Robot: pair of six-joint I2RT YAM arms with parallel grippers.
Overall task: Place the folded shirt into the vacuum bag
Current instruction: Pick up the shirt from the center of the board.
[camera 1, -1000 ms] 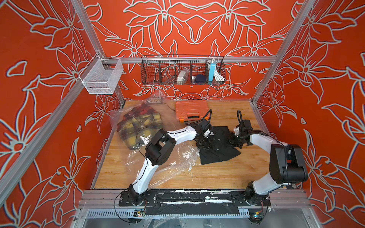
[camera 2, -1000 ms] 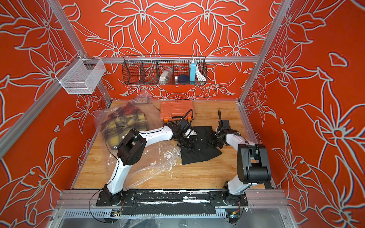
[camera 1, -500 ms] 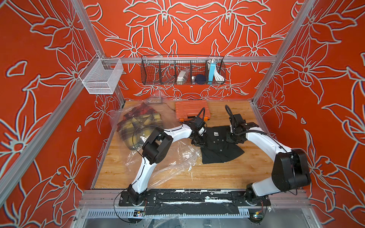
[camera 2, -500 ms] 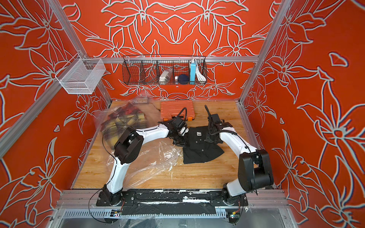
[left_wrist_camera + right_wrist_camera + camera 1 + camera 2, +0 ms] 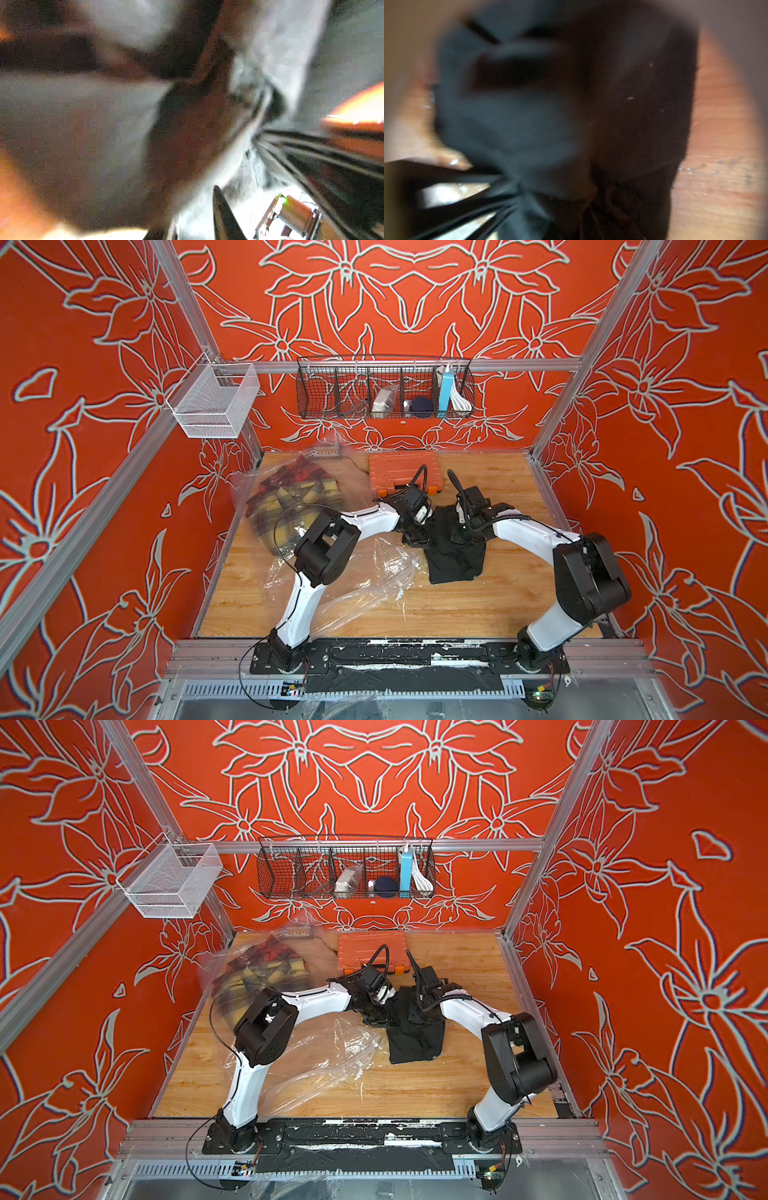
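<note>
The left claw (image 5: 415, 529) and right claw (image 5: 458, 531) sit close together on the far edge of the black folded shirt (image 5: 455, 562); blur hides whether either is clenched or released. The shirt lies on the bench (image 5: 498, 597), apparently outside the vacuum bag (image 5: 365, 572), whose crumpled mouth is just beside the left claw. A plaid garment (image 5: 291, 502) is already bagged. Insertion is left. Beyond: an orange case (image 5: 399, 466), red floral walls (image 5: 415, 302).

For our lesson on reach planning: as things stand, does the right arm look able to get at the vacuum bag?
Probably not directly: the vacuum bag lies to the left of the black shirt, beneath the left arm, and the left end effector blocks the straight path.
</note>
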